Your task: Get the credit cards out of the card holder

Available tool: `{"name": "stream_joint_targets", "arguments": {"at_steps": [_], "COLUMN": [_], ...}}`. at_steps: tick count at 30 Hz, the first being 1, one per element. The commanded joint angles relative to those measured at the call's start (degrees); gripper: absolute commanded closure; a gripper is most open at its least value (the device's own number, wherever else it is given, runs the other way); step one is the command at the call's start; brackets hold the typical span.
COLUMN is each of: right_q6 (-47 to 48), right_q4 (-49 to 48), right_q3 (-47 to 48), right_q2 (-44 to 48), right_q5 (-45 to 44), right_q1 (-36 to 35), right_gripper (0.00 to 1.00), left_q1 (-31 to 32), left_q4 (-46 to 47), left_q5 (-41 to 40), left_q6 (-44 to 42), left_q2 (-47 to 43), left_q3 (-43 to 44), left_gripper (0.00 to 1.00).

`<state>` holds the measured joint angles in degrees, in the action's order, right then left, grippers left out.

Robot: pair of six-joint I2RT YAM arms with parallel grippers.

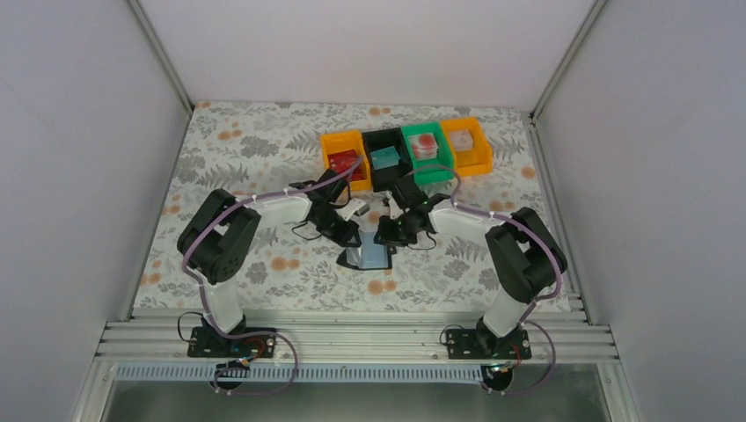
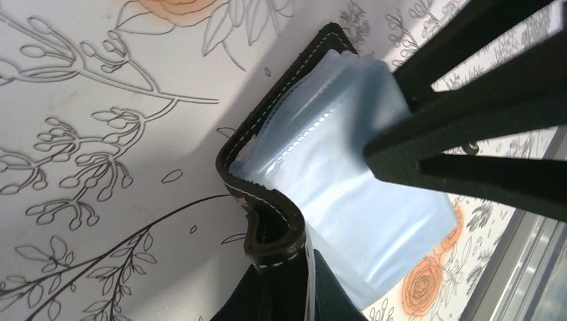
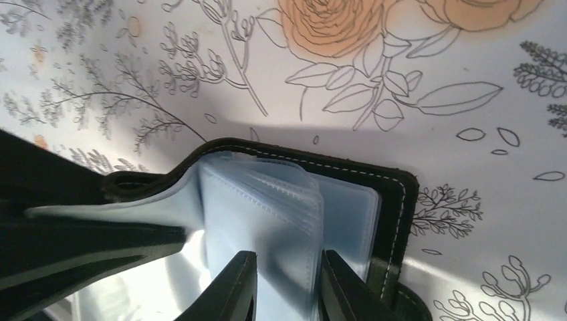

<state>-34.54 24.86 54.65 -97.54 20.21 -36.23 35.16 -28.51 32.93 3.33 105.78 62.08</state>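
The black card holder (image 1: pixel 368 257) lies open on the flowered table between both grippers. In the left wrist view its stitched black cover (image 2: pixel 267 221) curls up, with pale blue-grey plastic sleeves (image 2: pixel 348 180) fanned inside. My left gripper (image 2: pixel 309 271) is shut on the holder's near cover edge. In the right wrist view my right gripper (image 3: pixel 287 284) is part open around the upright stack of plastic sleeves (image 3: pixel 267 214), one finger on each side, above the holder's other cover (image 3: pixel 394 200). The left gripper's fingers (image 3: pixel 60 247) hold the pale-faced flap at the left.
A row of bins stands behind the arms: orange (image 1: pixel 345 154), black (image 1: pixel 385 156), green (image 1: pixel 425 148) and orange (image 1: pixel 466 145), each with small items. The table's metal front rail (image 1: pixel 352 334) runs just before the arm bases.
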Motion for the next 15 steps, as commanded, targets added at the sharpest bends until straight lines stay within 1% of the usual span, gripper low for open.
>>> {"name": "stream_joint_targets", "arguments": {"at_steps": [1, 4, 6, 10, 12, 15], "right_q6": [4.3, 8.0, 10.1, 13.6, 16.2, 19.4], "right_q4": [-1.8, 0.5, 1.4, 1.1, 0.0, -1.7], "right_q3": [2.5, 3.3, 3.3, 4.1, 5.8, 10.4], "right_q2": [1.9, 4.9, 7.2, 13.3, 16.0, 18.5], "right_q5": [4.8, 5.6, 6.9, 13.4, 17.4, 23.3], "right_q1": [1.5, 3.5, 6.1, 13.0, 15.8, 18.2], "right_gripper": [0.75, 0.71, 0.67, 0.58, 0.52, 0.46], "left_q1": [0.4, 0.2, 0.1, -0.4, -0.7, -0.9], "left_q4": [1.2, 0.5, -0.6, -2.9, -4.4, -8.5], "left_q5": [-1.6, -2.8, -5.4, -10.0, -10.7, -10.4], "left_q6": [-0.8, -2.9, -5.1, -10.5, -14.0, -18.9], "left_q2": [-0.7, -1.8, -3.2, -8.4, -12.3, -16.4], "left_q3": [0.9, 2.1, 3.7, 7.2, 8.8, 12.9], "left_gripper": [0.97, 0.98, 0.98, 0.98, 0.98, 0.98]}}
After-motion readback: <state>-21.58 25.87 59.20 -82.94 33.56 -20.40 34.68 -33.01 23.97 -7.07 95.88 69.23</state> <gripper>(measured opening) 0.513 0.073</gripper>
